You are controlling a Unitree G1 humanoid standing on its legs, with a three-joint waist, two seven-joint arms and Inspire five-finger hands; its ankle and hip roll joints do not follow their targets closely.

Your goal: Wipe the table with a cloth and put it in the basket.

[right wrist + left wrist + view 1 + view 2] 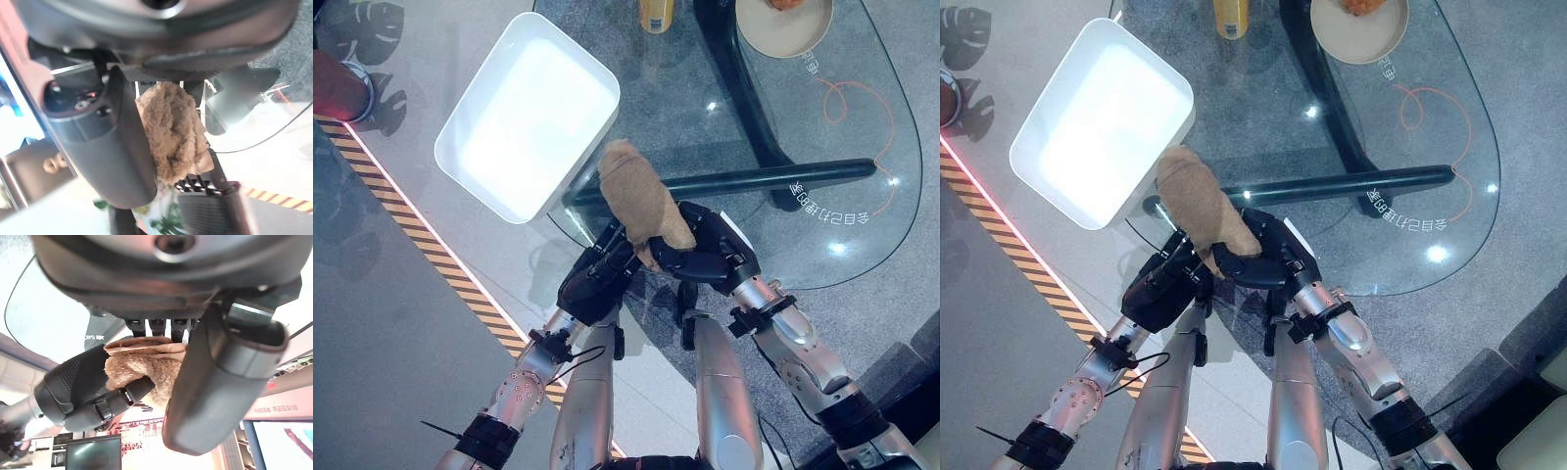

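Robot's right hand, with the left [597,279] open beside it, curls around the fuzzy tan cloth [641,201] above the glass bench [822,196]. Wiping looks finished; next, carry it to the white rectangular basket [460,157] and release

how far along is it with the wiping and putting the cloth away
Done: whether the glass table was wiped cannot be told. In hand: the brown cloth is held at the table's near edge, with only the right hand closed on it. Left: dropping it into the white basket, which holds nothing yet.
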